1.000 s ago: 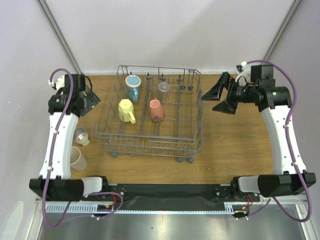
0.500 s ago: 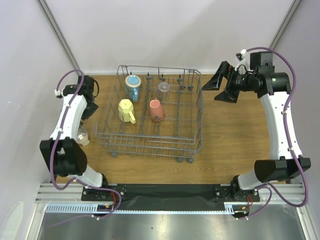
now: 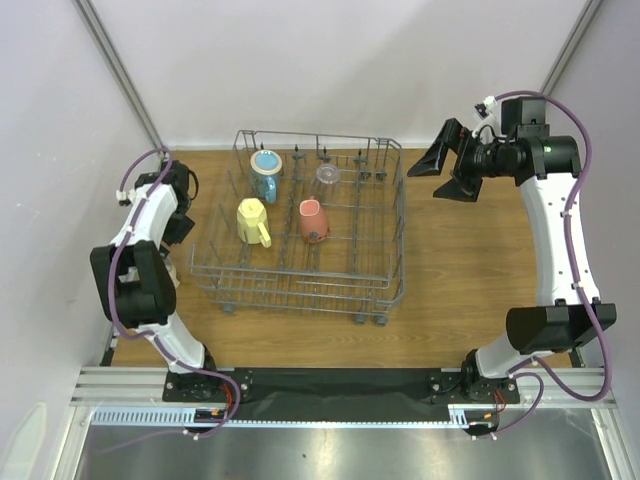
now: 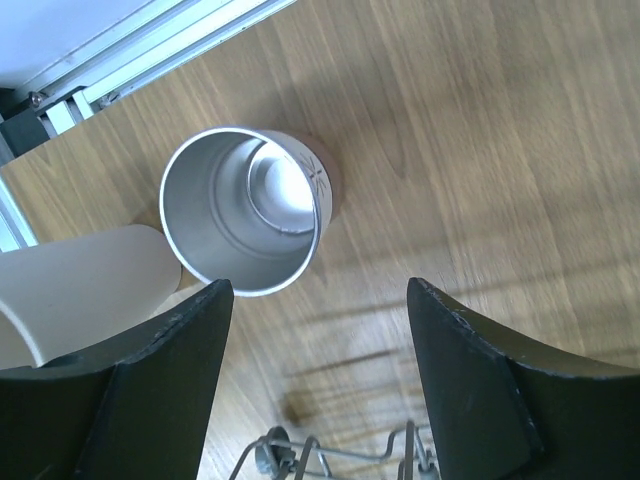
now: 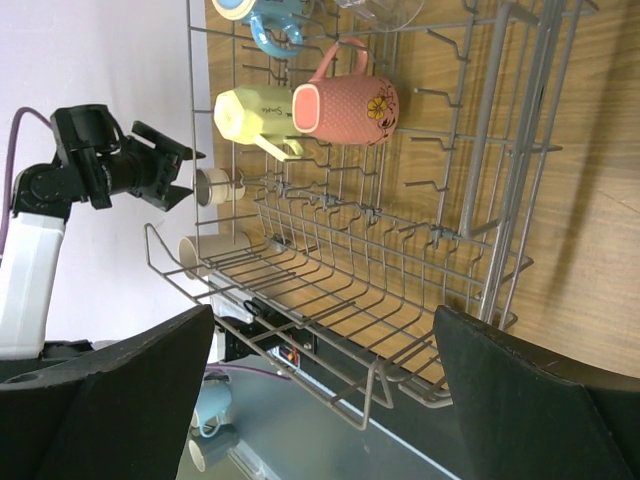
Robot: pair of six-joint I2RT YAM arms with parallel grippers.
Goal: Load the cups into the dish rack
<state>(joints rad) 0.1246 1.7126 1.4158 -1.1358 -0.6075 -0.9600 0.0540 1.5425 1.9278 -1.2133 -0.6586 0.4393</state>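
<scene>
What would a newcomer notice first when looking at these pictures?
The grey wire dish rack in the middle of the wooden table draws the eye first, with a yellow mug, a pink mug, a blue cup and a clear glass inside. Next, in the left wrist view, the open left gripper hangs above a cup with a silvery inside, a beige cup beside it.
</scene>
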